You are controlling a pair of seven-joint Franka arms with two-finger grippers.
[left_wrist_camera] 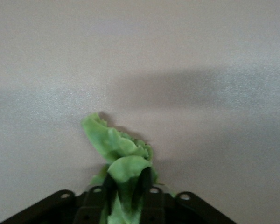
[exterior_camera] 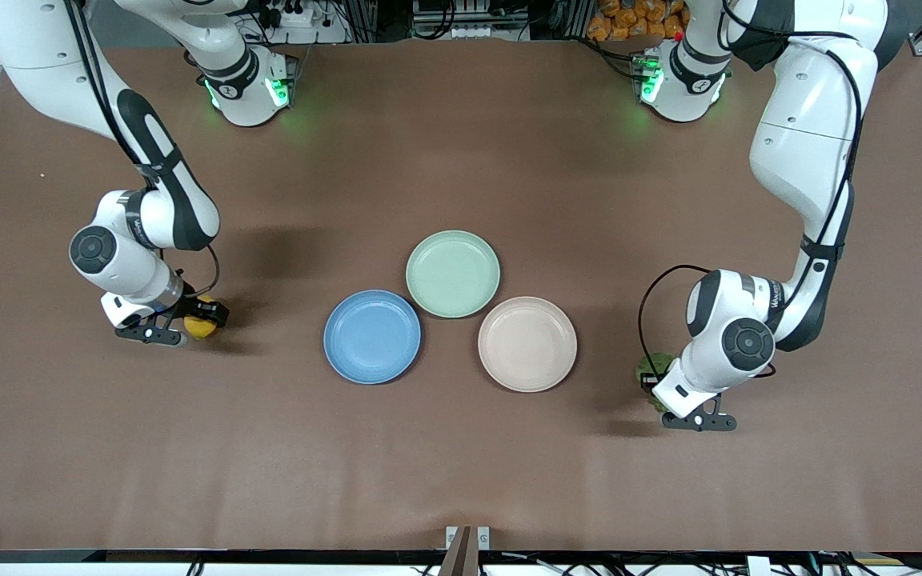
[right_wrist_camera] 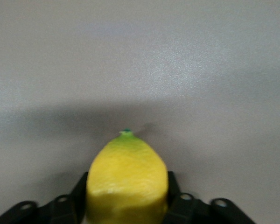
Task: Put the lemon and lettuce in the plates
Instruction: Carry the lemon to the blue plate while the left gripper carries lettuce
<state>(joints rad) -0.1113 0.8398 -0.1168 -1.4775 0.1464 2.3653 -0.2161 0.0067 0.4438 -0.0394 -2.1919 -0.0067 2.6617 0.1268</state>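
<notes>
Three plates sit clustered mid-table: the mint-green plate farthest from the front camera, the blue plate nearer and toward the right arm's end, the beige plate nearer and toward the left arm's end. Rims of neighbouring plates touch or nearly touch. All three are bare inside.

Right gripper: low over the table, well apart from the blue plate, toward the right arm's end. Fingers clenched on the lemon. Right wrist view confirms: the lemon is wedged between the two black fingers, its small green-tipped point facing away from the gripper. Whether the lemon touches the tabletop cannot be told.

Left gripper: low over the table toward the left arm's end, apart from the beige plate. Only a patch of the lettuce shows in the front view, beside the wrist housing. Left wrist view: the lettuce is pinched between the fingers, which are closed tight on its lower part; the ruffled, crumpled end stands out past the fingertips, with its shadow on the table surface close by.

Neither item is in a plate.
</notes>
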